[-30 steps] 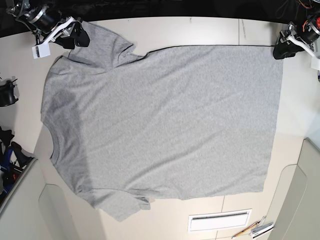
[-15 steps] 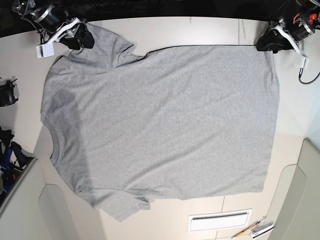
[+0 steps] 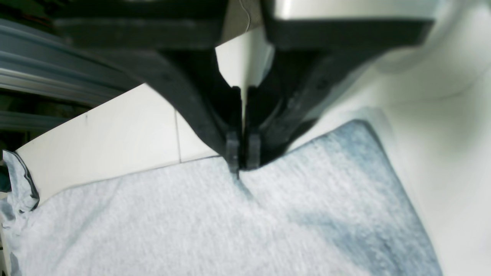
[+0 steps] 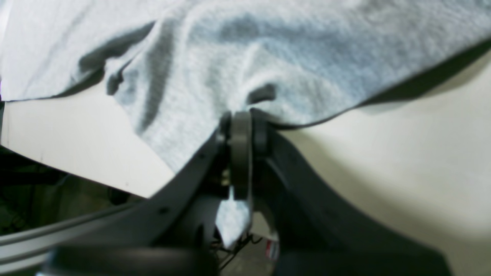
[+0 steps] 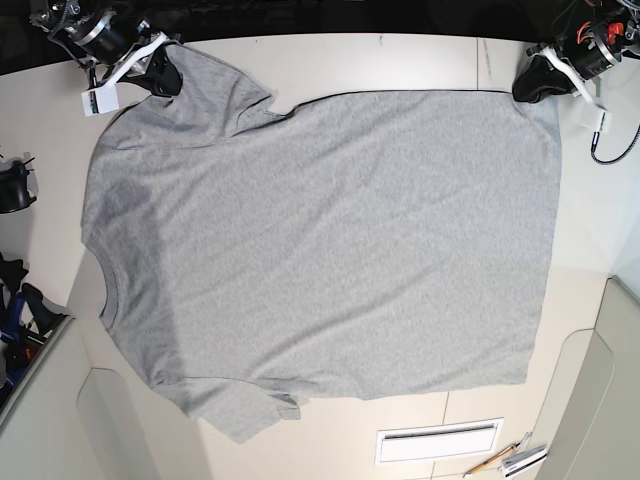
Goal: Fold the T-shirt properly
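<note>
The heather-grey T-shirt lies flat on the pale table, plain side up, with the neck at the left and the hem at the right. No lettering shows. My right gripper is at the far left sleeve. In the right wrist view the gripper is shut on a bunched fold of the sleeve. My left gripper is at the far hem corner. In the left wrist view its jaws are closed on the hem edge, and the cloth shows a small crease there.
The table's far edge runs just behind both grippers, with dark space beyond it. A white slotted plate and some pens lie at the front right. Black gear stands at the left edge.
My left gripper moved in from the right and onto the far hem corner. My right gripper shifted slightly along the sleeve. The shirt's body stayed flat.
</note>
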You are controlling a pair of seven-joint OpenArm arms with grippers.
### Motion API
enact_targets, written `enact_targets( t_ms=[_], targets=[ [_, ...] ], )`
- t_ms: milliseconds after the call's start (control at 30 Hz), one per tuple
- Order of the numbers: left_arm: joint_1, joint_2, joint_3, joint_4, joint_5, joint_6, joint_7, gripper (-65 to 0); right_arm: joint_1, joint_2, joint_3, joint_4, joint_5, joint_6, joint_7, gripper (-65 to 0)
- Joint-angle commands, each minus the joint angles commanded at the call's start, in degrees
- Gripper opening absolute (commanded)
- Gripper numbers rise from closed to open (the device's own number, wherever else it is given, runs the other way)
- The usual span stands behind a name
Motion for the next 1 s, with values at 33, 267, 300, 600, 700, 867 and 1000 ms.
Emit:
enact_targets(
  t_ms=[33,267,300,600,700,867,1000],
  targets=[
    [0.0,0.0,-0.33,0.22,0.0,0.0,0.0,-65.0,0.0,0.0,0.35,0.52,0.11,0.0,-0.5,-65.0],
    [0.04,0.0,-7.32,5.68,-0.02,0.0,0.74,-65.0,-0.63,-0.31,5.16,6.97,3.41,0.85,-7.48,-65.0],
    [0.04,0.0,-8.33,6.69,-0.04,0.0,1.05,-65.0,-0.63,-0.46,6.14,7.69,4.92,0.87,-9.31,-65.0],
    [-0.2,-0.02,-9.05,8.79,-0.09,0.0,1.51,-65.0,-0.59,-0.5,11.8,10.49,11.21,4.07,-11.02,-65.0],
    [-1.6,0.0,-9.05,8.87,-0.55,0.0,1.29,-65.0,-0.11,-0.61,11.78,10.49,11.45,5.14,-10.99,-65.0],
    [-5.62,-2.14,-9.05,8.87,-1.33,0.0,1.33,-65.0,0.24,-0.63,11.8,10.49,11.76,5.11,-10.99,-65.0],
    [-7.48,-3.96,-9.05,8.87,-1.38,0.0,1.27,-65.0,2.29,-0.59,11.82,10.49,11.76,5.22,-10.99,-65.0]
  ],
)
